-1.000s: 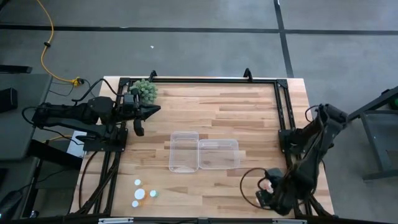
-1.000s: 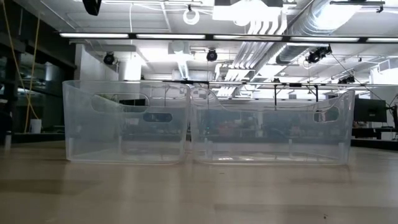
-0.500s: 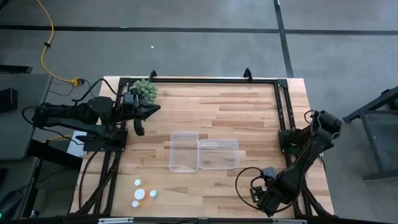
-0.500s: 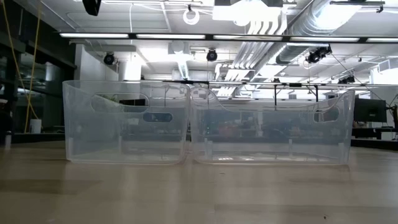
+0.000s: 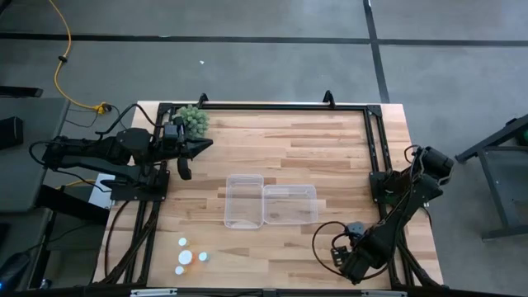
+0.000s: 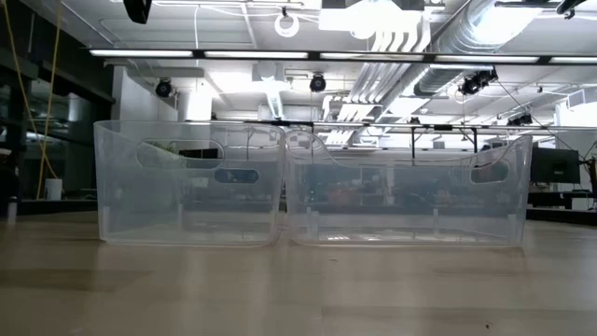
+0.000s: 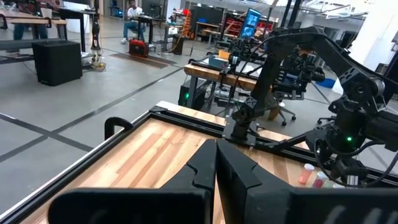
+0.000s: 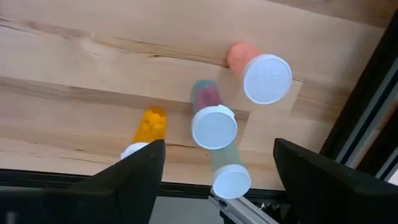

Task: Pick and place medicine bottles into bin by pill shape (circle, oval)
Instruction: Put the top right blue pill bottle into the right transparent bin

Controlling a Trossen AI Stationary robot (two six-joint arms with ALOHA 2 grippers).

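Right gripper (image 8: pixel 214 165), fingers spread, hovers over bottles at the near right table edge. Centre on the teal bottle (image 8: pixel 213 121); avoid neighbours. Left gripper (image 7: pixel 216 163) pressed together.

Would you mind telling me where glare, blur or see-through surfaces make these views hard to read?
Low view: ceiling lights glare brightly, and the room shows through the clear bins. Right wrist view: the medicine bottles are sharp, while the near fingers are dark and soft-edged. High view: the bins look faint against the table.

White-capped orange bottle (image 8: pixel 148 127)
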